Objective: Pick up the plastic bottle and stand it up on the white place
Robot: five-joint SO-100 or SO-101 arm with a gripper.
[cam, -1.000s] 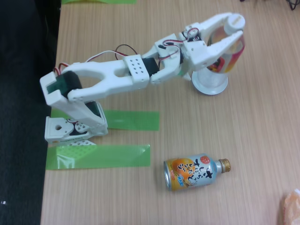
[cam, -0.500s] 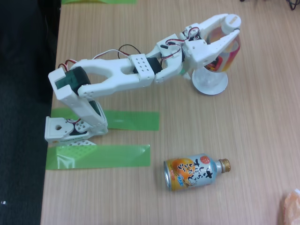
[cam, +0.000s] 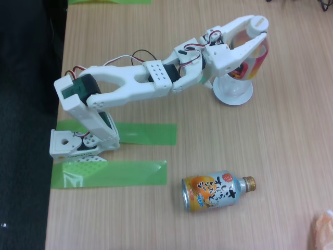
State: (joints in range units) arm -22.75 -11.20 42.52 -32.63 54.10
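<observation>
Your arm has pulled in and dropped a bit over the last second, then pretty much stopped, so the plastic bottle (cam: 252,58) looks lowered onto the white place (cam: 233,91) and near enough upright. To me you're at the let-go step. The gripper (cam: 258,37) is still wrapped around the bottle's upper part, fingers either side, not released yet. Count-wise: one plastic bottle, one white plate, one orange can-bottle (cam: 217,190) lying on its side lower down, three green tape strips (cam: 112,173).
</observation>
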